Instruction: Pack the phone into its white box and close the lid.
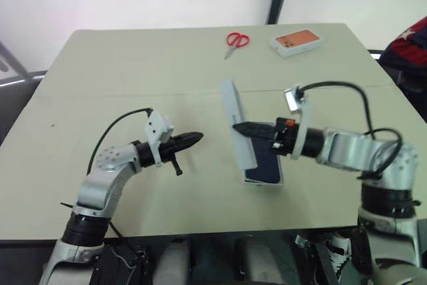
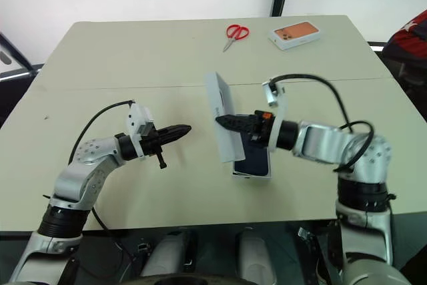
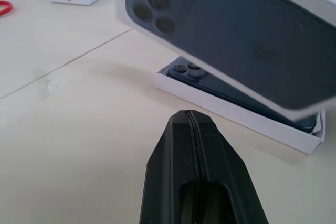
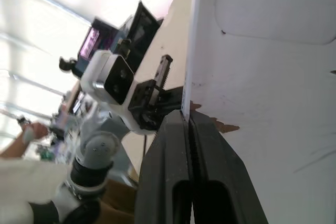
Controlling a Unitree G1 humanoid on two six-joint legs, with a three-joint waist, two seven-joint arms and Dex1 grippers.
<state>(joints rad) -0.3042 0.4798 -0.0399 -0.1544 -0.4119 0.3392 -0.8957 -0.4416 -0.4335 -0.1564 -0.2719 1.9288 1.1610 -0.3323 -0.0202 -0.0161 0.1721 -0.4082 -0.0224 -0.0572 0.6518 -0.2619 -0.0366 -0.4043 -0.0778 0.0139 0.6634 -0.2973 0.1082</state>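
Closest to the camera, two robot arms reach out over the beige table [image 1: 133, 51]. Near the table's middle the lid [image 1: 238, 123] stands tilted on edge, its printed blue face turned toward the left gripper and its plain white inside toward the right one. Right gripper [image 1: 241, 128] has its black fingers pressed together on the lid's edge, holding it up. Just below and behind the lid lies the white box [image 3: 236, 113] flat on the table, with the phone [image 1: 265, 166] resting inside it, camera cluster showing. Left gripper [image 1: 195, 138] hangs above the table near the lid's printed side, fingers squeezed together on nothing. Well beyond the lid, by the far edge, sit an orange-pictured phone box [image 1: 297, 42] and red scissors [image 1: 235, 42].
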